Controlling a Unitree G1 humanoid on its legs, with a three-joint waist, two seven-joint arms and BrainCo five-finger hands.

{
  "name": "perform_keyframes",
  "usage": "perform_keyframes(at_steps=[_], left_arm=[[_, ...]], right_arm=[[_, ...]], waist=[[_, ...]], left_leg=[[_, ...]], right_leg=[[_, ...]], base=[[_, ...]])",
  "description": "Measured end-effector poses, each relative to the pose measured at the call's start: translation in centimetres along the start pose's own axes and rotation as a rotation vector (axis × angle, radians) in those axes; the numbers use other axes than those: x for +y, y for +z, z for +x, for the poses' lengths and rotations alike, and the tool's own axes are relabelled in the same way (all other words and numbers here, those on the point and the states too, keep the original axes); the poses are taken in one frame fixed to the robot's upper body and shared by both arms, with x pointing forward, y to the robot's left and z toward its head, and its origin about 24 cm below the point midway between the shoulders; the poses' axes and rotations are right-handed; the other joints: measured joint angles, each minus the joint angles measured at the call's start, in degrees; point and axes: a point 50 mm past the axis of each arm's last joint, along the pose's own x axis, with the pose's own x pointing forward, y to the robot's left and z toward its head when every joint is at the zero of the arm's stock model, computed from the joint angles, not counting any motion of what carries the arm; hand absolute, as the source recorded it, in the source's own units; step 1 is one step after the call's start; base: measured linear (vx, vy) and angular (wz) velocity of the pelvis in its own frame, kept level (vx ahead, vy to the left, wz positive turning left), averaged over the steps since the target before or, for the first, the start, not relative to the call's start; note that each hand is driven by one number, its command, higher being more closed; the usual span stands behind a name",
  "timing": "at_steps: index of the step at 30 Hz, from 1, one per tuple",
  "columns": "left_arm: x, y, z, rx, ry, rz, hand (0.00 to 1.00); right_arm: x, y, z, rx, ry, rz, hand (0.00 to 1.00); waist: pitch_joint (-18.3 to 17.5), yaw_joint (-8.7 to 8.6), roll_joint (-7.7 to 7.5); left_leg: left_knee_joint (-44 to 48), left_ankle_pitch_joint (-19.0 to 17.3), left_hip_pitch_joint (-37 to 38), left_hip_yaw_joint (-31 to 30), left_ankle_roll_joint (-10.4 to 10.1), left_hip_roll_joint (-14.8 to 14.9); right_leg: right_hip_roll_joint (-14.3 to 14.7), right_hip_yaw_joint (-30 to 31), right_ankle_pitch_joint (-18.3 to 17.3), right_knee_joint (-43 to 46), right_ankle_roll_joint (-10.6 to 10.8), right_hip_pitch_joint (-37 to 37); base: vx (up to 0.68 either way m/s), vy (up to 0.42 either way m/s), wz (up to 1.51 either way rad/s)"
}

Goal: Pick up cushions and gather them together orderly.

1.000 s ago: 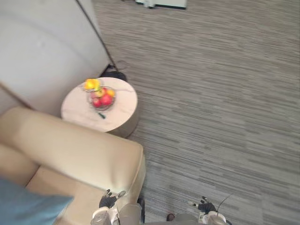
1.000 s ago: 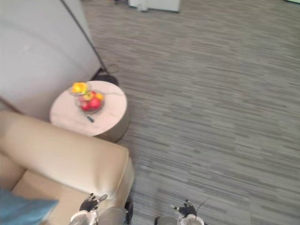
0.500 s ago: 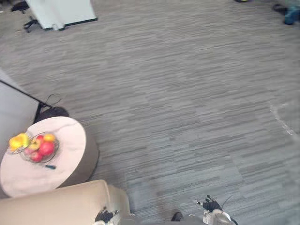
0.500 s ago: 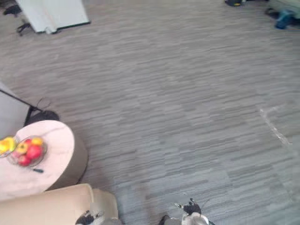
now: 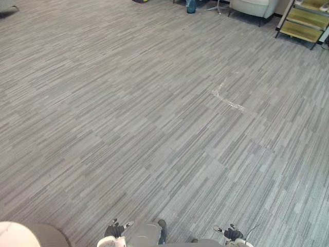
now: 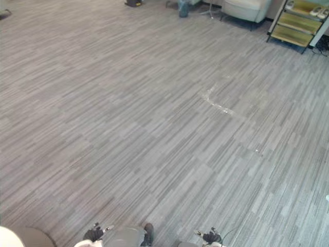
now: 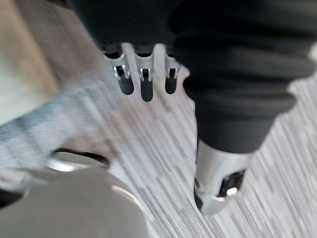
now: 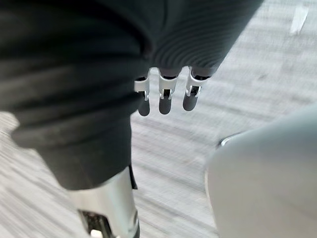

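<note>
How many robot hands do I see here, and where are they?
2. The left hand hangs low at the view's lower left, the right hand at the lower right; both are open and empty above the grey floor.

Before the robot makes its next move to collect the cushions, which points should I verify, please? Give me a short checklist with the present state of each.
1. Left hand free: ok, fingers relaxed, nothing held.
2. Right hand free: ok, fingers relaxed, nothing held.
3. Cushion located: not ok, the head views face the grey striped carpet floor.
4. Cushion on the far pale armchair: cannot tell, too small.
5. Left hand apart from the round pale table: ok.
</note>
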Motion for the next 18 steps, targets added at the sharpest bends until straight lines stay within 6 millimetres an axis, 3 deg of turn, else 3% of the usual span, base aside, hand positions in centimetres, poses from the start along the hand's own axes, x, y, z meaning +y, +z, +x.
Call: perform_keyframes(at_steps=[3, 6, 7, 8, 9, 10, 11, 13, 14, 16, 17, 18], left_arm=[[-1.1, 1.1, 0.3, -0.028, -0.038, 0.037, 0.00], [-1.9, 2.1, 0.6, -0.053, -0.064, 0.059, 0.00], [-2.0, 2.2, 0.6, -0.054, -0.065, 0.061, 0.00], [-1.9, 2.0, 0.6, -0.046, -0.066, 0.070, 0.00], [-1.8, 1.9, 0.6, -0.041, -0.066, 0.079, 0.00], [-2.0, 1.9, 0.6, -0.040, -0.069, 0.077, 0.00], [-3.1, 1.7, 0.5, -0.033, -0.092, 0.070, 0.00], [-4.0, 1.8, 0.5, -0.041, -0.117, 0.073, 0.00], [-4.2, 1.8, 0.5, -0.043, -0.119, 0.067, 0.00], [-3.8, 2.2, 0.5, -0.059, -0.105, 0.044, 0.00], [-3.5, 2.8, 0.5, -0.087, -0.098, 0.042, 0.00], [-3.5, 2.9, 0.5, -0.093, -0.098, 0.043, 0.00]], right_arm=[[0.2, 1.2, 0.3, -0.030, 0.006, -0.009, 0.00], [0.7, 2.3, 0.5, -0.056, 0.019, -0.010, 0.00], [0.7, 2.4, 0.5, -0.058, 0.019, -0.011, 0.00], [0.7, 2.2, 0.5, -0.051, 0.018, -0.010, 0.00], [0.6, 1.4, 0.3, -0.031, 0.016, 0.002, 0.00], [0.4, 1.2, 0.3, -0.029, 0.011, 0.004, 0.00], [-0.4, 2.1, 0.5, -0.051, -0.009, -0.008, 0.00], [-0.7, 2.2, 0.5, -0.052, -0.014, -0.015, 0.00], [-0.6, 2.1, 0.5, -0.047, -0.013, -0.005, 0.00], [-0.5, 2.0, 0.5, -0.040, -0.019, 0.006, 0.00], [-0.2, 1.8, 0.5, -0.031, -0.015, 0.011, 0.00], [-0.1, 1.9, 0.5, -0.032, -0.013, 0.012, 0.00]], waist=[[0.27, -1.10, 0.88], [0.83, -2.66, 1.57], [0.88, -2.70, 1.52], [0.71, -2.68, 0.89], [0.31, -2.80, -1.14], [0.19, -3.08, -1.77], [0.31, -3.10, 1.68], [0.26, -3.35, 3.67], [1.79, -2.92, 5.06], [3.10, -2.22, 4.30], [3.73, -1.80, 2.73], [3.73, -1.70, 2.50]], left_leg=[[-4.66, 0.08, 5.48, 1.73, -0.14, 2.72], [-7.42, 0.33, 9.39, 4.16, -0.55, 6.74], [-7.65, 0.40, 9.90, 4.56, -0.68, 6.97], [-8.22, 0.85, 11.40, 5.25, -2.39, 6.74], [-7.29, -0.05, 13.00, 4.86, -4.40, 5.64], [-6.02, -1.04, 13.48, 4.29, -5.89, 5.76], [0.34, -2.75, 11.97, 3.47, -8.20, 9.29], [19.55, -0.09, 2.86, 0.32, -7.91, 13.58], [33.46, 2.68, -2.54, -1.33, -6.82, 16.76], [44.21, 0.76, -7.92, -0.60, -6.59, 18.07], [42.46, -0.65, -12.07, 1.97, -6.02, 16.46], [40.67, -0.82, -13.03, 2.92, -5.98, 15.96]], right_leg=[[-5.86, -18.25, -1.87, 1.71, -7.27, -2.25], [-5.91, -25.59, -0.55, -5.88, -9.10, -6.56], [-5.61, -25.67, 0.43, -7.50, -9.21, -7.46], [-4.77, -25.10, 5.45, -14.15, -9.84, -8.32], [-4.70, -23.48, 13.63, -19.82, -12.60, -8.20], [-4.38, -23.24, 11.84, -19.90, -14.17, -7.81], [-1.68, -23.79, 10.69, -19.59, -14.35, -6.83], [2.67, -23.61, 8.94, -24.76, -13.79, -3.77], [5.75, -23.14, 9.09, -28.49, -15.13, 0.49], [7.96, -21.35, 7.75, -32.12, -16.54, 6.43], [7.98, -19.28, 7.72, -34.96, -15.52, 10.98], [7.91, -18.68, 7.74, -35.60, -15.23, 11.73]], base=[[0.35, -0.026, -0.35], [0.34, -0.136, -0.52], [0.44, -0.231, -0.70], [0.48, -0.292, -0.56], [0.52, -0.334, -0.46], [0.46, -0.302, -0.46], [0.36, -0.234, -0.34], [0.42, -0.281, -0.32], [0.44, -0.265, -0.38], [0.47, -0.226, -0.64], [0.51, -0.216, -0.69], [0.50, -0.168, -0.87]])
